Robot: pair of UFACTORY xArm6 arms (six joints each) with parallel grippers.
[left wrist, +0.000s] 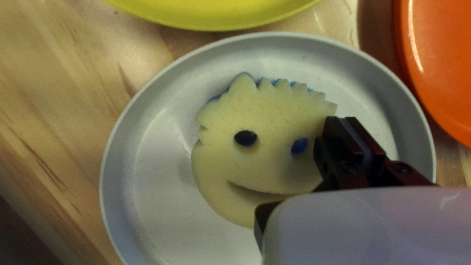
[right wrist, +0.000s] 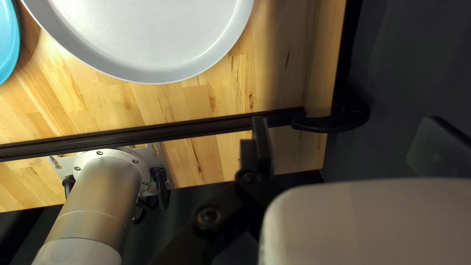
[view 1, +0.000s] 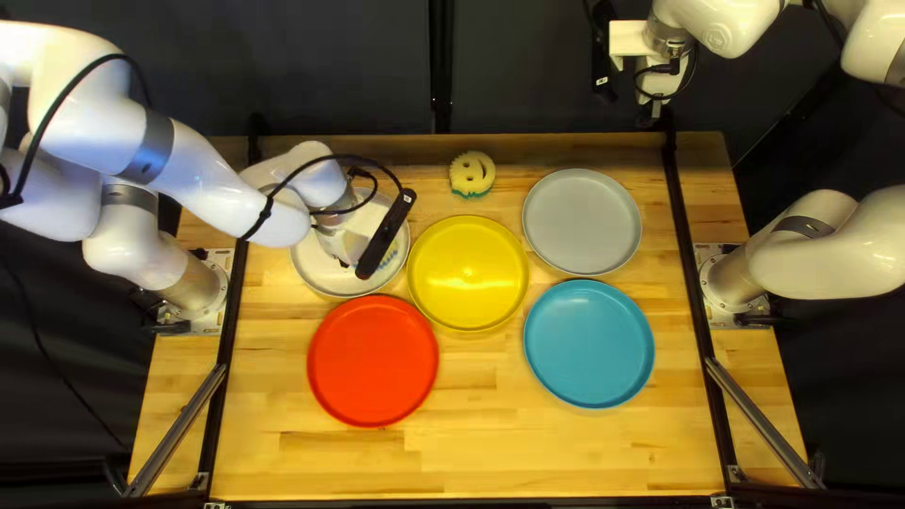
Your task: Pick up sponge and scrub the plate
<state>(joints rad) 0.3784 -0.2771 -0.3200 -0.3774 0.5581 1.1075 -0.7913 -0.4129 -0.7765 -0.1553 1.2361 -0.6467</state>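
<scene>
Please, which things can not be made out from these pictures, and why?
- Left wrist view: the left end effector covers part of the sponge; its grip is unclear.
- Left wrist view: the sponge hides the white plate beneath it.
- Right wrist view: the edge cuts off most of the blue plate.

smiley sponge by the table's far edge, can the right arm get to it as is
Probably yes: that sponge lies uncovered, the left arm is over the white plate, and nothing visible blocks the right arm.
</scene>
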